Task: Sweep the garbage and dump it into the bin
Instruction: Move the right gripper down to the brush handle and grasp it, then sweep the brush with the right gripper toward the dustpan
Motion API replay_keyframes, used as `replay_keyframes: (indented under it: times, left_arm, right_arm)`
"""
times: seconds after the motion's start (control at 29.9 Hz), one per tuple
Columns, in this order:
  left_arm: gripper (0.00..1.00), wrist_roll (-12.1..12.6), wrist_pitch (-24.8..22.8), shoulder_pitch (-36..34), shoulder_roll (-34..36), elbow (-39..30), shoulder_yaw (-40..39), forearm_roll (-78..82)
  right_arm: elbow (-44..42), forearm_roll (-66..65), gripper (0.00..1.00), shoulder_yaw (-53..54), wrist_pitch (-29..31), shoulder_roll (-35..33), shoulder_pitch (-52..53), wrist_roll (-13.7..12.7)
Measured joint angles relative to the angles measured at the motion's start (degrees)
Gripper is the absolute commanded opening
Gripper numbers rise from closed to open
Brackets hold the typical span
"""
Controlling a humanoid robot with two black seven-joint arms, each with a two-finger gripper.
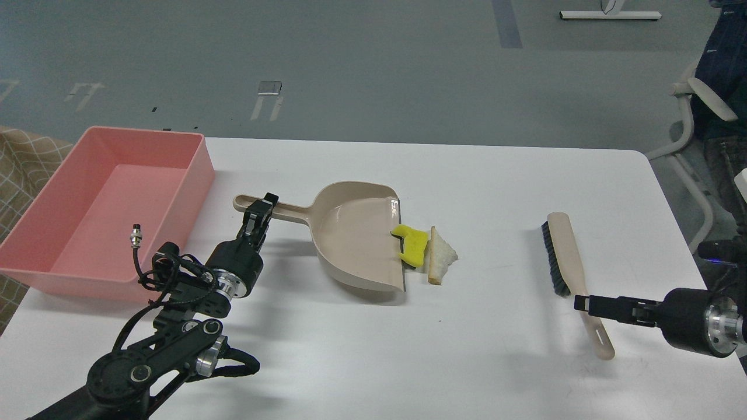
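White matte table [496, 361]. Pink smooth-walled rectangular bin [64, 198], left of dustpan. Beige plastic dustpan [350, 233], mid-table; left gripper [261, 211] at its handle, finger state unclear. Beige bristled brush [563, 256], right of dustpan; right gripper [583, 303] open at its handle. Yellow spongy chunk [413, 243] on dustpan's lip. Triangular crusted bread slice [440, 255] just beside.
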Motion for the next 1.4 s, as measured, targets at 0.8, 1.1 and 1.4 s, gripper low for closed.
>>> replay_keyframes:
  times: [0.8,1.1,1.4]
  left_arm:
    - [0.0,-0.24,0.0,0.0,0.01,0.0,-0.01,0.03]
    - [0.0,-0.29,0.0,0.0,0.25,0.0,0.04,0.08]
    - [0.0,-1.63,-0.03,0.0,1.16,0.09,0.5,0.51]
  right_arm:
    - [0.04,-0.11,0.3,-1.27,0.01,2.11,-0.62,-2.51]
    - [0.23,-0.08,0.0,-1.15,0.01,2.12,-0.77,-2.97]
    - [2.1,0.0,0.0,-0.56,0.01,1.51,0.21,-3.13]
